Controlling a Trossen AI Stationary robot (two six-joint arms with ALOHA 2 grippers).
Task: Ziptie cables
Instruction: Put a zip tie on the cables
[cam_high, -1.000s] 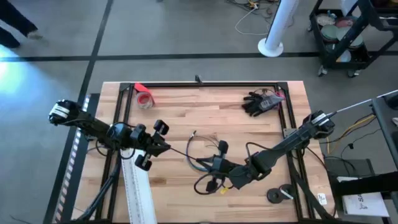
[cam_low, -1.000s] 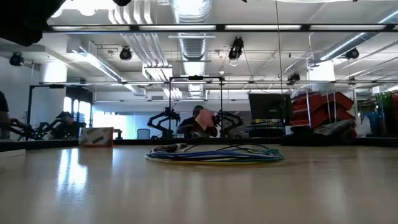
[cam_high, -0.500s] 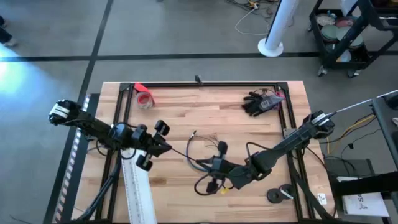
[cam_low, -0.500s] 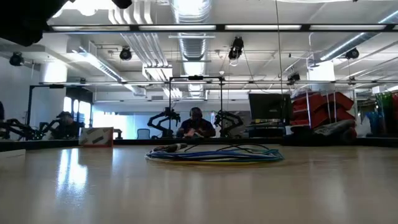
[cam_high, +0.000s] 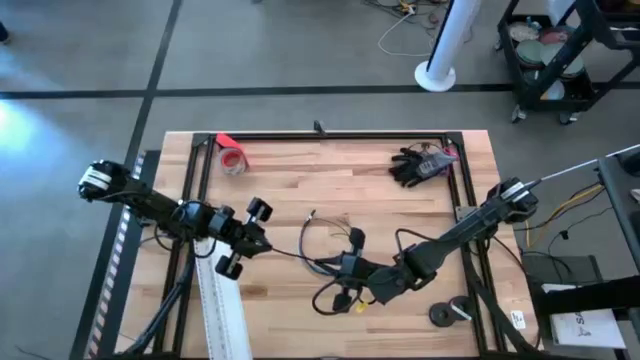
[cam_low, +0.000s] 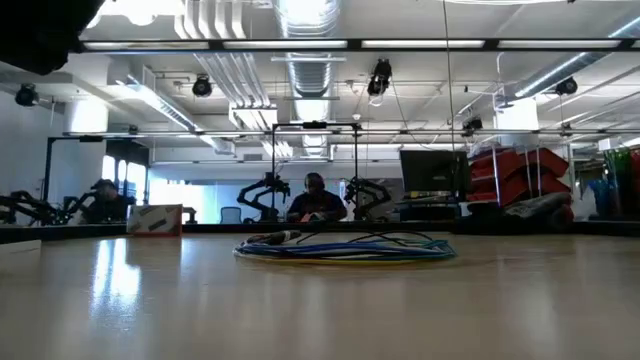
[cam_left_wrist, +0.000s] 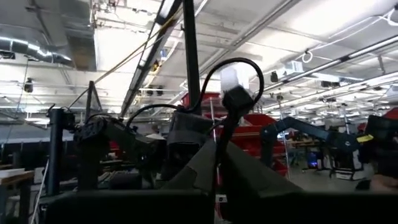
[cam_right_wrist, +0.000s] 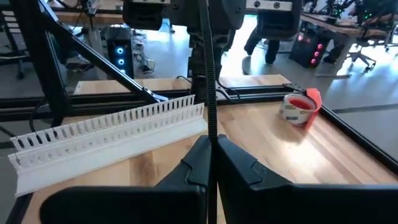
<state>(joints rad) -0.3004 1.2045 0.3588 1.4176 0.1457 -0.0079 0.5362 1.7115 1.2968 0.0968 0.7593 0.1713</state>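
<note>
A thin black ziptie (cam_high: 298, 250) runs level between my two grippers above the table's middle. My left gripper (cam_high: 263, 240) is shut on its left end and my right gripper (cam_high: 335, 263) on its right end. The cables (cam_high: 305, 232) lie in thin loose loops on the wood around and under my right gripper, with another loop (cam_high: 333, 297) nearer the front edge. In the low view the cables (cam_low: 345, 250) rest flat on the table as a blue, green and yellow bundle. My left gripper pinches the ziptie's left end (cam_left_wrist: 219, 163) between its two shut fingers, coming level from the table's left, in line with the strap. The strap runs on, clear of the table, toward the other gripper. My right gripper pinches the ribbed ziptie (cam_right_wrist: 209, 134) between its shut fingers, coming level from the table's right, along the strap. The strap leaves the fingertips straight and taut toward my left gripper.
A long white slotted strip (cam_high: 222, 310) lies at the near left, just beside my left gripper. A red tape roll (cam_high: 233, 160) sits at the far left, a black glove (cam_high: 418, 165) at the far right, a round black part (cam_high: 450, 313) at the near right.
My left gripper has stayed in about the same place, still shut on the ziptie. The right gripper and the cables have stayed where they were.
</note>
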